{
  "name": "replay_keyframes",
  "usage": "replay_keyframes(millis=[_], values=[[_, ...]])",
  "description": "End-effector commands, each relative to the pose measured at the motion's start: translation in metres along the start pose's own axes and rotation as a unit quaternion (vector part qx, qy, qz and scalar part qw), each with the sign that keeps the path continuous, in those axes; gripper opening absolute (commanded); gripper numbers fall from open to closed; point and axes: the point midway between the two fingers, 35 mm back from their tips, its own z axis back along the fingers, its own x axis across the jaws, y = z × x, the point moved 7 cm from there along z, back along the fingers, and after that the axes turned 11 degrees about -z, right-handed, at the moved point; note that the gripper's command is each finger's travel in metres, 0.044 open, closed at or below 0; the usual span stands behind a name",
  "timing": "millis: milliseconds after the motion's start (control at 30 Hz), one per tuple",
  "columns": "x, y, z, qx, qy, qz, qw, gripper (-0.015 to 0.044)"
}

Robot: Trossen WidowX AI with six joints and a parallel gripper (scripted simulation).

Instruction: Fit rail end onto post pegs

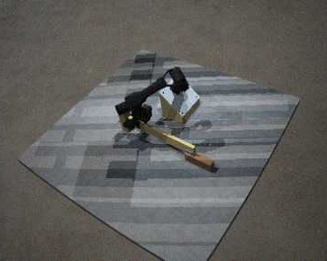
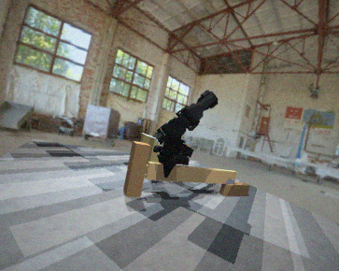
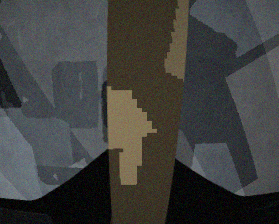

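The long wooden rail (image 1: 167,138) (image 2: 204,175) (image 3: 142,60) is held up off the table at its near end. Its far end rests at the low footboard block (image 1: 200,162) (image 2: 234,190). My gripper (image 1: 136,124) (image 2: 168,173) (image 3: 133,153) is shut on the rail close to its near end, with one finger on each side in the wrist view. The short wooden post (image 1: 124,122) (image 2: 136,170) stands upright right beside the near end. In the exterior view the rail end looks very close to the post. Whether they touch, and where the pegs and holes are, cannot be made out.
A block with a pale top plate (image 1: 180,100) stands behind the rail, under the arm's base; its edge shows behind the post in the exterior view. The arm reaches over from it to the post. The striped table top (image 1: 169,225) (image 2: 73,210) lies beneath.
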Motion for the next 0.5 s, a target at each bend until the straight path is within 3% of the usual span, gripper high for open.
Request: replay_keyframes(millis=[0, 467], values=[[-0.0005, 0.0023, 0.0003, 0.0, 0.0, 0.0, 1.0, 0.0], [-0.0013, 0.0066, -0.0005, 0.0, 0.0, 0.0, 1.0, 0.0]])
